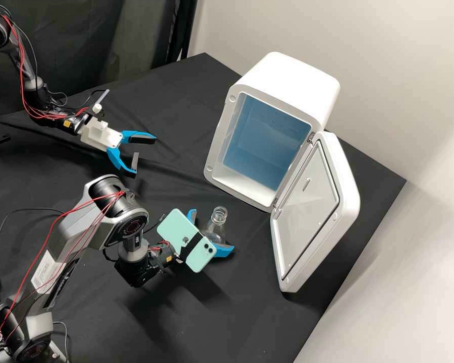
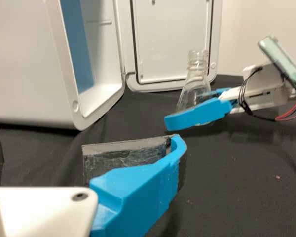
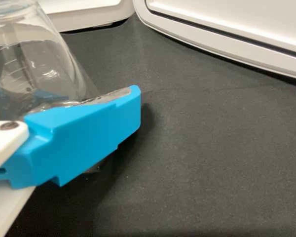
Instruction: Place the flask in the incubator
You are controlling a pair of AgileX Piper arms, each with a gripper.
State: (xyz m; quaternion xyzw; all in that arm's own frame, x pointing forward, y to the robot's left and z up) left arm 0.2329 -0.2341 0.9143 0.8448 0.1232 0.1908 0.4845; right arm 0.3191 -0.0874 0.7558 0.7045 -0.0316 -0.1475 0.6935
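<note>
Between the right jaws, found the flask (image 1: 217, 218): clear glass, apparently empty, upright, neck uppermost, base seemingly resting on the worktop (image 1: 176, 101). Observed one blue finger (image 3: 79, 133) pressed against the lower wall of the glass, the other on the opposite side. Judged the jaws narrow and clamped on the flask low down, near its base. Unable to confirm any lift off the cloth from any view.

Around the middle of the worktop, short of its right edge, located this grip. Placed the flask just before the open front of the incubator (image 1: 287, 83), but outside it. Found the incubator standing toward the far right edge, with its door (image 1: 333, 201) swung wide toward the right corner. Found its blue chamber (image 1: 260, 141) exposed, with nothing visible inside.

Toward the far left edge, found the left jaws spread wide and holding nothing. Noted them raised above the cloth, well apart from both flask and incubator.

Assessed progress as follows. Done: door open, flask gripped. Outstanding: lifting the flask over the chamber's lower lip, carrying it inside, setting it down upright, releasing, withdrawing. Found no demand for closing the door in the task sentence. Rated the task at roughly its midpoint, with the placement itself not yet begun.
</note>
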